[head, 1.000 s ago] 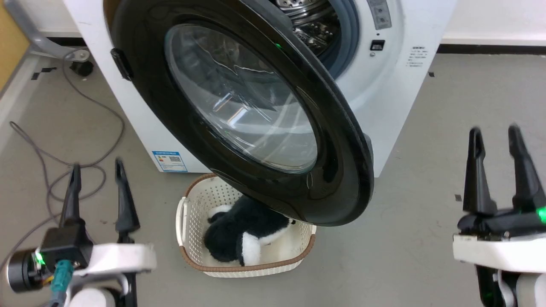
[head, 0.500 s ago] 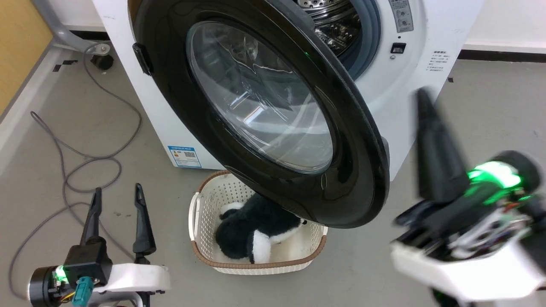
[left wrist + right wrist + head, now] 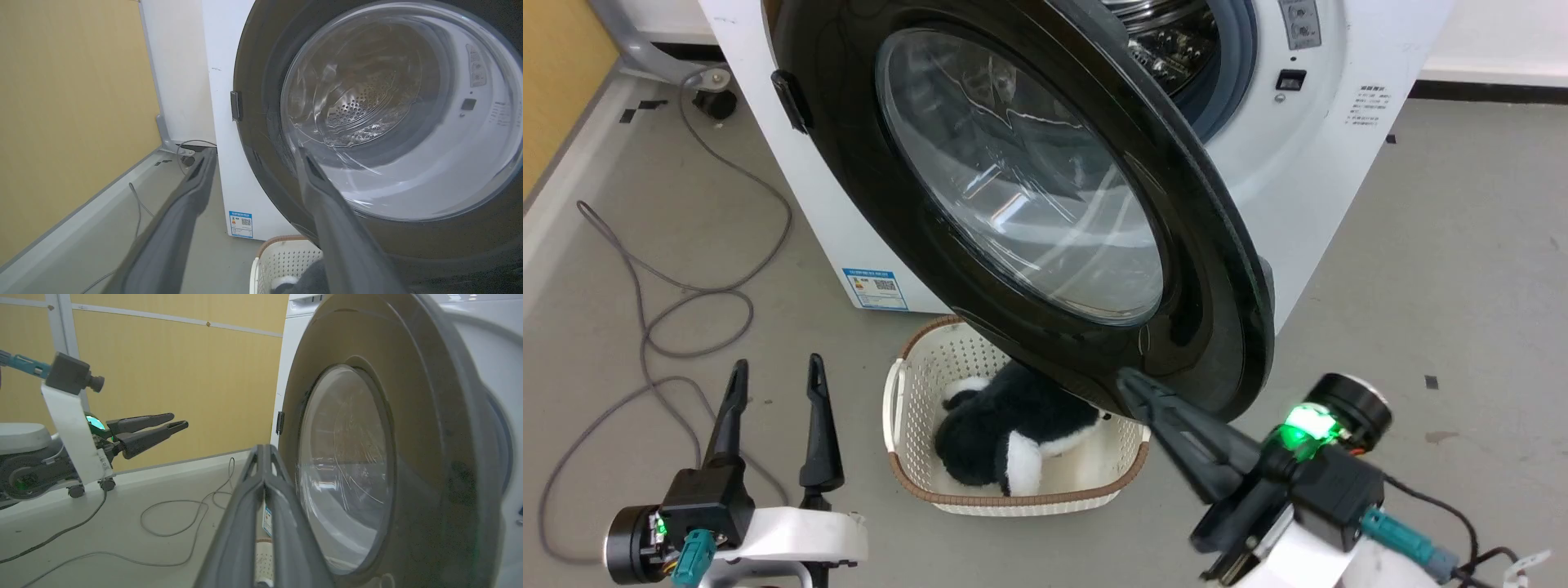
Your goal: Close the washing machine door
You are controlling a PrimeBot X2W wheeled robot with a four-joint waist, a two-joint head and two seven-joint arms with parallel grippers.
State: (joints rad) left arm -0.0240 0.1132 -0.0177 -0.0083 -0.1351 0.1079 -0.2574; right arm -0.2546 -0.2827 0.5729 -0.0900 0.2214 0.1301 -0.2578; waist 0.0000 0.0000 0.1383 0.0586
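The washing machine door stands swung open, its black rim and bulging glass facing me in front of the white washing machine. Behind its upper edge show the steel drum and grey gasket. My right gripper is shut, fingers pressed together and pointing up-left. Its tip lies at the door's lower rim; I cannot tell whether it touches. In the right wrist view the right gripper sits just beside the door's outer face. My left gripper is open at the lower left, apart from the door.
A cream perforated basket holding a black-and-white plush toy stands on the floor under the door's lower edge. A grey cable loops over the floor at left. A yellow wall panel borders the left side.
My right gripper has swung down from the right side, turned its fingers up-left to the door's lower rim, and shut. The camera has shifted slightly; the door stands as before.
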